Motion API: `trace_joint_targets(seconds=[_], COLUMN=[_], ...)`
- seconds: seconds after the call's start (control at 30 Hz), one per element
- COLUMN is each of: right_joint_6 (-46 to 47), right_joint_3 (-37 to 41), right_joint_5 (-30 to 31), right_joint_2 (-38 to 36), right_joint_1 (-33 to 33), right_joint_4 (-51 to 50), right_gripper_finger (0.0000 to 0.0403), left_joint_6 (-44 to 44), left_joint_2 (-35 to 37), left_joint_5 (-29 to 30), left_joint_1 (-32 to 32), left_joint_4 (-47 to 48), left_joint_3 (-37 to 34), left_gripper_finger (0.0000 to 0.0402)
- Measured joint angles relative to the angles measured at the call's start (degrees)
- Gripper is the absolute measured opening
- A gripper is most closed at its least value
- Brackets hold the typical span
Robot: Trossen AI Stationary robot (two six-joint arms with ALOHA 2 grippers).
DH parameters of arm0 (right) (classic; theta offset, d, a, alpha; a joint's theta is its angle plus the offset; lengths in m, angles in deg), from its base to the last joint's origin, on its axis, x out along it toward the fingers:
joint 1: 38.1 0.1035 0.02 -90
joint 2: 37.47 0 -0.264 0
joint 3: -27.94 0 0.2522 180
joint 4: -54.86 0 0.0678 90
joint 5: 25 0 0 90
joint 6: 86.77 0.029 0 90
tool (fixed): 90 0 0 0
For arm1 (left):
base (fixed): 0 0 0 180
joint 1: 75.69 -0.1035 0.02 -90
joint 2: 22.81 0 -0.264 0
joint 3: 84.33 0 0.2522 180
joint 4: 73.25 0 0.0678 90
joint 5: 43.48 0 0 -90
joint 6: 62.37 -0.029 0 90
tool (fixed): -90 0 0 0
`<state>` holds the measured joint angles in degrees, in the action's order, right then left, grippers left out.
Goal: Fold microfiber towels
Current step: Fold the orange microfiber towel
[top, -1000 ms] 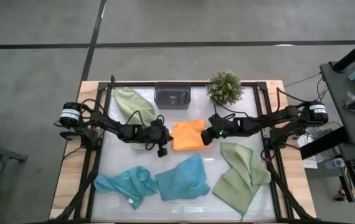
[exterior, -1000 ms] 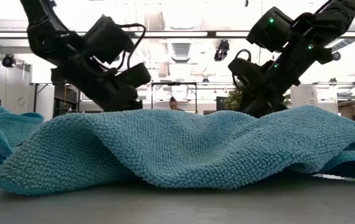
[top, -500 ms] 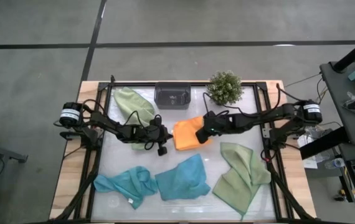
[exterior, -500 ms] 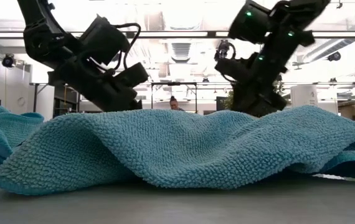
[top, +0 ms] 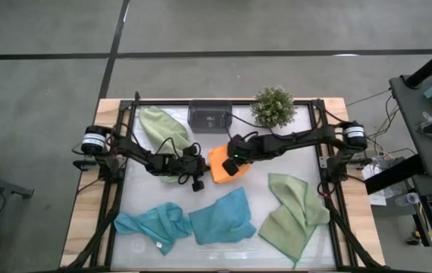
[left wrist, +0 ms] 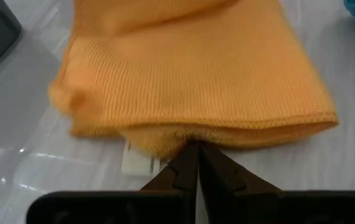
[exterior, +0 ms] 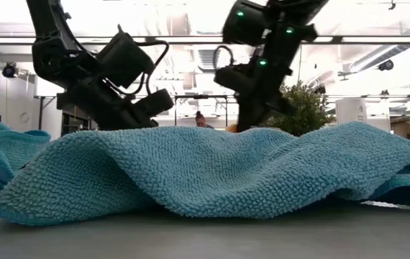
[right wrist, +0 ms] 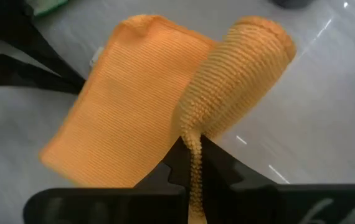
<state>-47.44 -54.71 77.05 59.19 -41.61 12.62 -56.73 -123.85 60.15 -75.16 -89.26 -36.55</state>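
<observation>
**A:** Where is the orange towel (top: 217,161) right now?

**B:** Mid-table, just near of the dark grey tray (top: 211,117), between the two arms. The left gripper (left wrist: 195,163) is clamped shut on the towel's left edge, low against the table. The right gripper (right wrist: 193,163) is pinched shut on the opposite edge and holds it lifted, so that edge arches over the flat part of the cloth.

**A:** So a fold in progress?

**B:** I judge so: the raised edge looks set to land on the pinned one.

**A:** How does the cloth behave?

**B:** Soft and light. It sags into a rounded hump where the right gripper holds it, with no stiffness of its own. The pile looks grippy rather than slick, so a thin pinch should hold, though the free corners will likely droop and skew.

**A:** Best place to grip?

**B:** On the hemmed edge, near a corner. A pinch in the middle would bunch it.

**A:** And the rest?

**B:** Two teal towels (top: 220,217) lie crumpled at the near side, one green towel (top: 292,212) near right, another green towel (top: 158,123) far left, beside the tray. The potted plant (top: 273,106) stands far right of the tray.
</observation>
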Motion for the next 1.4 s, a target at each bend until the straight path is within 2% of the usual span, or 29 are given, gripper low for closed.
trace_joint_targets(seconds=[0.33, 0.8, 0.93, 1.2, 1.4], right_joint_6=[-2.92, -3.41, -3.77, -6.32, -7.93], right_joint_3=[-11.3, -12.28, -11.97, -11.6, -11.9], right_joint_5=[-0.09, -0.17, -0.08, -2.01, -4.11], right_joint_2=[9.06, 10.47, 10.49, 10.49, 10.49], right_joint_1=[0.11, 0.29, 0.64, 2.25, 2.51], right_joint_4=[-4.35, -2.7, -1.68, 3.8, 5.18], right_gripper_finger=[0.0011, 0.0013, 0.0038, 0.0122, 0.0155], left_joint_6=[0.03, 0.05, 0.05, 0.1, 1.13], left_joint_2=[-0.08, -0.1, -0.1, -0.1, -0.1], left_joint_5=[-0.33, -0.55, -0.52, -0.5, -0.46], left_joint_1=[-0.02, -0.02, -0.02, 0.0, 0.0], left_joint_4=[-0.22, -2.33, -2.57, -2.61, -2.59], left_joint_3=[0.26, 0.24, 0.24, 0.22, 0.19], left_gripper_finger=[0.0, 0.0, 0.0, 0.0, 0.0])
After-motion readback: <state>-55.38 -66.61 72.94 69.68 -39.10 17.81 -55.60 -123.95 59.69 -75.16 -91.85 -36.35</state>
